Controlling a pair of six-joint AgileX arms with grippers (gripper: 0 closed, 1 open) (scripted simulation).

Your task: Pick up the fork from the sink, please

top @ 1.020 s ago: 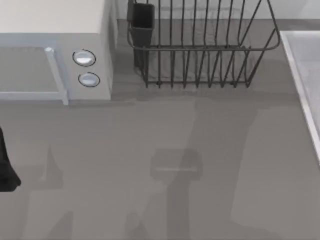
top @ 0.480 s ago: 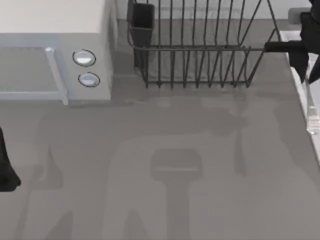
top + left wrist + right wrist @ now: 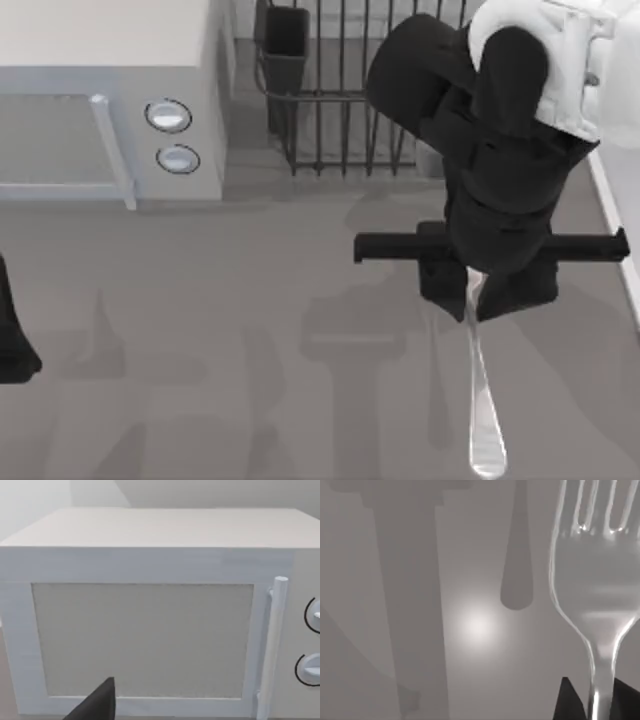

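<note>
Top view: right gripper over grey table, right of centre, clamped on fork; fork hangs clear of sink, whose rim sits at right edge. Left arm parked at left edge. Microwave and dish rack behind.

Left wrist view: microwave door close.

Right wrist view: fork tines against table, black fingers pinching handle.

The top view looks down on the table at a slant; the left wrist view faces the microwave closely.
</note>
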